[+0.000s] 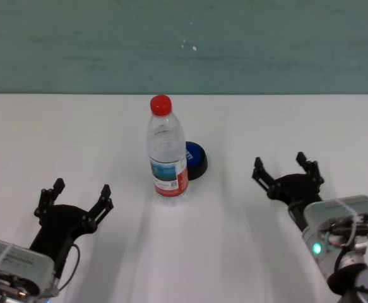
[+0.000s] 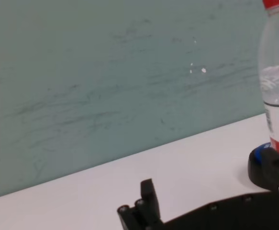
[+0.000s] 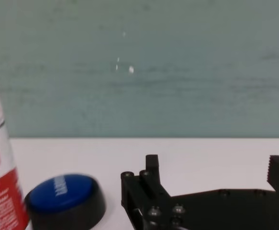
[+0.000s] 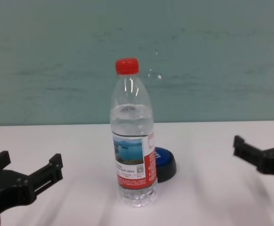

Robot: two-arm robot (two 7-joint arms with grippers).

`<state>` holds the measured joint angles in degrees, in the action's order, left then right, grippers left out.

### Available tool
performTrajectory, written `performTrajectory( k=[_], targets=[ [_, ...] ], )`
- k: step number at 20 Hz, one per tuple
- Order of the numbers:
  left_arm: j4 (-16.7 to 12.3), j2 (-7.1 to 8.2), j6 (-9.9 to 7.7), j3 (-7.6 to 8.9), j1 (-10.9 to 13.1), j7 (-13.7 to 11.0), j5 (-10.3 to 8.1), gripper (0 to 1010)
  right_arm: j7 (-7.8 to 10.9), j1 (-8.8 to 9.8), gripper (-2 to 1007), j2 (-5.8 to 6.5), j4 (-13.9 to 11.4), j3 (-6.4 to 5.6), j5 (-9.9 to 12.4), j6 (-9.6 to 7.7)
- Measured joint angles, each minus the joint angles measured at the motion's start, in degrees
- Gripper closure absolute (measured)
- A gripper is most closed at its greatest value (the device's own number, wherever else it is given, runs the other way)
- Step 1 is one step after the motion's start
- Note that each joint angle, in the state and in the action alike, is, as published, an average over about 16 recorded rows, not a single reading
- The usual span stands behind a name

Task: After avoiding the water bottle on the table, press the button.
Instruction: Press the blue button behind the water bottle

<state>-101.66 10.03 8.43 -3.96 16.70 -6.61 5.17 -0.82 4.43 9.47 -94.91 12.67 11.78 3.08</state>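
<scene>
Right pincer [image 1: 286, 169], black and toothed, hovers low over the plain white worktop [image 1: 57, 132] with its fingers spread and nothing between them; it sits to the right of the objects, with a bare stretch of worktop between it and the low round push button [image 1: 195, 159], blue-domed on a black base. Left pincer [image 1: 74, 199], likewise spread and empty, rests nearer the robot on the left side and appears idle. Tall clear plastic water bottle [image 1: 168, 151], red-capped with a blue landscape label and red panel, stands upright near the worktop's centre. The button lies just behind it and to its right, touching or nearly touching its base, so that from the robot's chest the bottle hides part of the button. This layout probably explains the right arm's position: an approach from the right side reaches the dome without crossing the bottle, whereas a path from the left or the front would risk toppling it. The button appears not yet pressed.
</scene>
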Motion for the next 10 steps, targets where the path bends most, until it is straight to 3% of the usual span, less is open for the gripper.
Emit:
performTrajectory(
  k=[4, 10],
  targets=[
    [0.0, 0.0, 0.0, 0.0, 0.0, 0.0, 0.0, 10, 2.49, 0.48, 1, 0.69, -0.94, -1.4, 1.0, -0.47],
    [0.0, 0.0, 0.0, 0.0, 0.0, 0.0, 0.0, 10, 8.37, 0.2, 1, 2.66, -1.71, -3.34, 4.18, -2.5]
  ],
)
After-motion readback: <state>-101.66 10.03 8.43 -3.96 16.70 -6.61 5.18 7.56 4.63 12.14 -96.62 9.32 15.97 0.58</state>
